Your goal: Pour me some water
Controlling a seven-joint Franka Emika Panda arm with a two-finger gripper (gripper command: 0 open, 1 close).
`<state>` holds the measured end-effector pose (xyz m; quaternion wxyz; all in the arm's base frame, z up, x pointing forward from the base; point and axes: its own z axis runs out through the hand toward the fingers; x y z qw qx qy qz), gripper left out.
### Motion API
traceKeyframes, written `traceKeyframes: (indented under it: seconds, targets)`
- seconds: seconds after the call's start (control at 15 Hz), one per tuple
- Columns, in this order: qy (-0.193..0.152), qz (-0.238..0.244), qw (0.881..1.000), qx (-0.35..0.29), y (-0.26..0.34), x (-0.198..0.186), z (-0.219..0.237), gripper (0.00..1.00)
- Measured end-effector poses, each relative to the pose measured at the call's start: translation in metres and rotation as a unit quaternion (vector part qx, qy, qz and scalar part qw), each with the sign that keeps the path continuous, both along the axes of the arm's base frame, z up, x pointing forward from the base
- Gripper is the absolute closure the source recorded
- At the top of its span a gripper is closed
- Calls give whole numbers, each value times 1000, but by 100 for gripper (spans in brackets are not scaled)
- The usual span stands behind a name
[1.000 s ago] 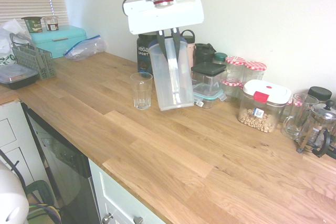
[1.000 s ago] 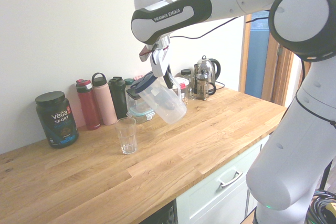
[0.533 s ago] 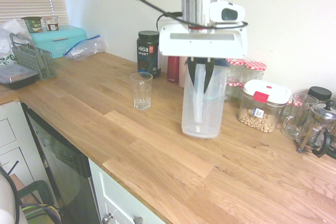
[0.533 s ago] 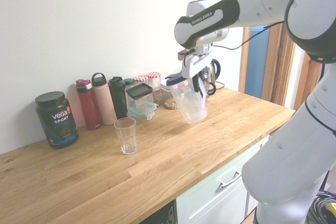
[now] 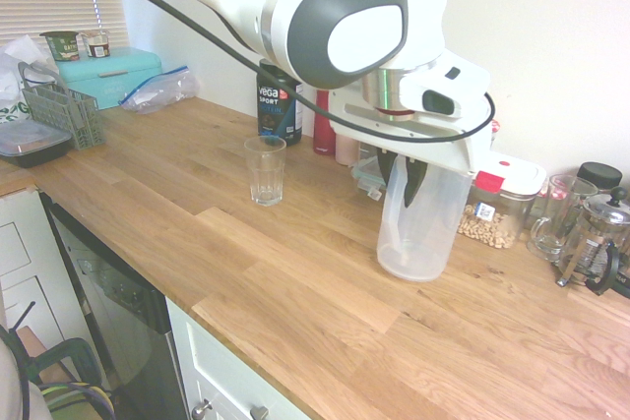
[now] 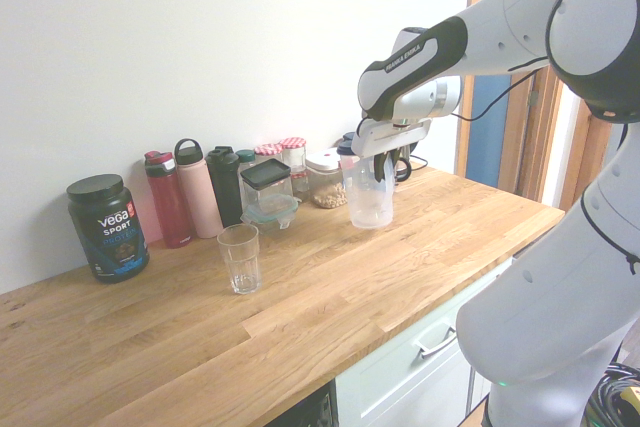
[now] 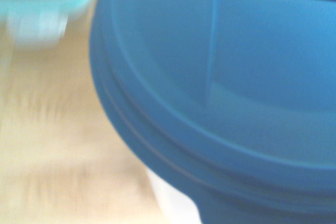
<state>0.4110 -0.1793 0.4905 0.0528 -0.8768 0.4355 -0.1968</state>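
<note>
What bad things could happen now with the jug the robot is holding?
The clear jug hangs upright in the gripper, jaws shut on it, right beside the white-lidded container and the jars; a sideways swing might knock them. The drinking glass stands well apart from the jug, so tipping it here would probably spill onto the wooden counter. The grip sits near the rim, so the jug might slip.

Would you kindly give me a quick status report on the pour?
Tool shut on pitcher, upright. Pitcher well clear of glass, near the bean container. Open counter between them, nothing in the way.
</note>
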Motion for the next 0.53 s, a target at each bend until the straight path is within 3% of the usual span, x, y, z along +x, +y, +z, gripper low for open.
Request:
traceKeyframes:
  seconds: [0.27,0.53]
  targets:
    - [-77,-72,994,-7,13,-13,-10,100]
    - [-65,-83,994,-10,28,-30,-37,100]
